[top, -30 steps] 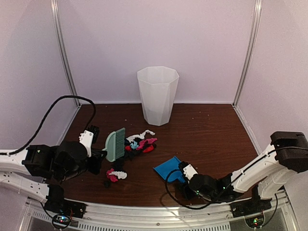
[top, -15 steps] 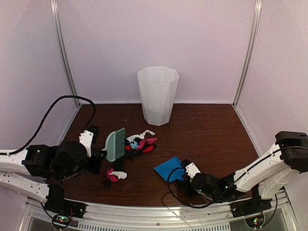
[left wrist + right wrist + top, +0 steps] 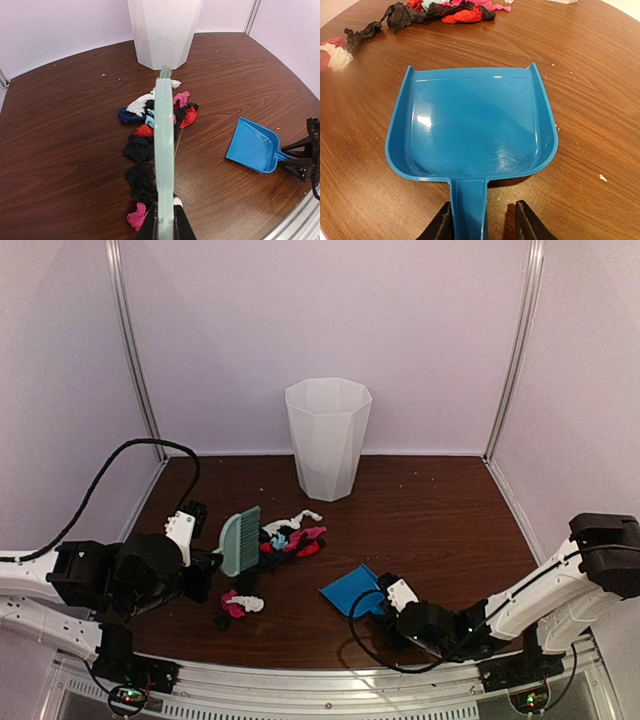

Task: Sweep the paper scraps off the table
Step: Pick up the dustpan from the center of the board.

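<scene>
My left claw (image 3: 165, 225) is clenched on the mint-green brush (image 3: 163, 125), which stands on edge. The paper scraps (image 3: 142, 150) lie in a loose heap on the desk (image 3: 60, 140) beside the brush, in front of the white bin (image 3: 165, 30). My right claw (image 3: 483, 222) is released, straddling the handle of the blue dustpan (image 3: 475, 125): one finger touches it, the other stands apart.

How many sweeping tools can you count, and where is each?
2. The brush, clamped in the left gripper, is by the scraps; the dustpan lies flat, its handle inside the open right gripper. None seems hidden.
</scene>
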`<state>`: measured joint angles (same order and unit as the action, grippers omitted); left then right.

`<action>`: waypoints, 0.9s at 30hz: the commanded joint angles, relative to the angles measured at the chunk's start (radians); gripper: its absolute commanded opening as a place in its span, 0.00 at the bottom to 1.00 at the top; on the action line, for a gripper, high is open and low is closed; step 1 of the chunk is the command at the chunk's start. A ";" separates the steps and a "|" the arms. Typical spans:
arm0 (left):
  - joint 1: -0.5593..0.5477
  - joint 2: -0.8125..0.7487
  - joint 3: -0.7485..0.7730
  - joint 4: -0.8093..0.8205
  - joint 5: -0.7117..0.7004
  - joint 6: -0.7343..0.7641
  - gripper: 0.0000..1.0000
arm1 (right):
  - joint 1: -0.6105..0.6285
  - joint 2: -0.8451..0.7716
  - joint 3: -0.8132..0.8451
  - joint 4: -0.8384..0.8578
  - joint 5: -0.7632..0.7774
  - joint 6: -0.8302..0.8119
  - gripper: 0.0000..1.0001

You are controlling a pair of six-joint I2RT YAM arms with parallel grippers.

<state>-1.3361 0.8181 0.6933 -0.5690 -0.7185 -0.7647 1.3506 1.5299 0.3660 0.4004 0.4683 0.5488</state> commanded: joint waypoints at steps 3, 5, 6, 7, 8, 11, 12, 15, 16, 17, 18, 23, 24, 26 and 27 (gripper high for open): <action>0.004 -0.002 -0.005 0.054 -0.017 0.007 0.00 | 0.005 0.020 -0.014 0.018 0.024 0.005 0.40; 0.003 -0.001 -0.005 0.055 -0.016 0.007 0.00 | 0.005 0.024 -0.015 0.024 0.020 0.004 0.39; 0.003 -0.002 -0.005 0.055 -0.016 0.007 0.00 | 0.005 0.028 -0.014 0.026 0.019 0.005 0.37; 0.003 -0.001 -0.005 0.055 -0.017 0.007 0.00 | 0.006 0.033 -0.013 0.026 0.017 0.005 0.36; 0.003 -0.001 -0.005 0.055 -0.016 0.008 0.00 | 0.005 0.037 -0.011 0.029 0.014 0.004 0.35; 0.004 -0.001 -0.005 0.055 -0.018 0.008 0.00 | 0.005 0.043 -0.009 0.030 0.011 0.002 0.31; 0.003 -0.003 -0.005 0.055 -0.018 0.009 0.00 | 0.006 0.043 -0.008 0.030 0.011 0.000 0.29; 0.003 -0.004 -0.006 0.055 -0.021 0.008 0.00 | 0.005 0.036 -0.006 0.027 0.010 -0.003 0.24; 0.003 -0.004 -0.006 0.055 -0.022 0.009 0.00 | 0.005 0.032 -0.004 0.026 0.008 -0.004 0.23; 0.003 -0.005 -0.006 0.054 -0.022 0.009 0.00 | 0.005 0.028 -0.002 0.025 0.006 -0.004 0.22; 0.003 -0.004 -0.006 0.053 -0.024 0.009 0.00 | 0.005 0.025 -0.001 0.020 0.004 -0.006 0.21; 0.003 0.006 -0.001 0.055 -0.032 0.009 0.00 | 0.007 -0.015 0.028 -0.039 -0.017 -0.004 0.14; 0.004 0.011 0.004 0.058 -0.035 0.012 0.00 | 0.008 -0.025 0.037 -0.061 -0.022 -0.001 0.11; 0.008 0.028 0.021 0.054 -0.057 0.013 0.00 | 0.008 -0.045 0.063 -0.119 -0.033 0.002 0.09; 0.018 0.039 0.031 0.053 -0.062 0.015 0.00 | 0.008 -0.054 0.082 -0.150 -0.038 0.002 0.08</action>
<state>-1.3357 0.8280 0.6933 -0.5682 -0.7277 -0.7647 1.3510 1.5265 0.3855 0.3546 0.4473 0.5472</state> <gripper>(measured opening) 0.073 0.184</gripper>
